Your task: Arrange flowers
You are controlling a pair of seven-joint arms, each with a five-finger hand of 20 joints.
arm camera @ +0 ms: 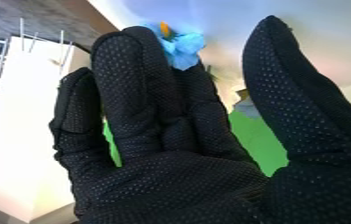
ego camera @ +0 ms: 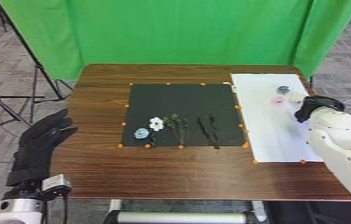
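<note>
The right hand (ego camera: pixel 318 108) is open at the counter's (ego camera: pixel 96 172) right edge, thumb apart, holding nothing I can make out. Toward the far right corner lie a blue flower (ego camera: pixel 283 90) and pink flower (ego camera: pixel 278 100); a careless finger sweep could crush petals or scatter both.

Flowers (ego camera: pixel 156 124) on mat (ego camera: pixel 178 100), left of paper (ego camera: pixel 274 137)

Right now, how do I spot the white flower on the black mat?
On the brown table, find the black mat. Look in its near half, left of middle, between the pale blue flower and the green sprigs. The white flower has white petals, while its neighbours are blue and green.
</note>
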